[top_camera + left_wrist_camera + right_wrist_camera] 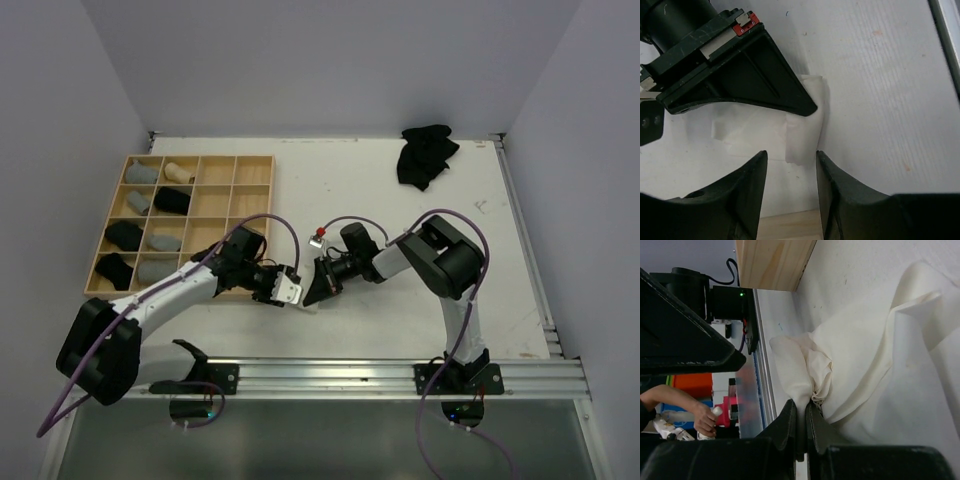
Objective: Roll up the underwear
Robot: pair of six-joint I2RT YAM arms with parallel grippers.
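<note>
A white underwear (865,355) lies rumpled on the white table between the two arms. My right gripper (805,407) is shut on a bunched fold at its edge. In the left wrist view the same underwear (802,132) shows as a flat folded strip, with the right gripper's black finger (755,75) lying over it. My left gripper (791,157) is open, its jaws apart just short of the strip's end and nothing between them. From above, the left gripper (296,291) and right gripper (310,296) meet tip to tip near the tray's front corner.
The wooden grid tray (272,190) sits at the left with several grey, black and beige rolls in its left compartments. A black pile of cloth (427,153) lies at the back right. The metal rail (400,375) runs along the near edge.
</note>
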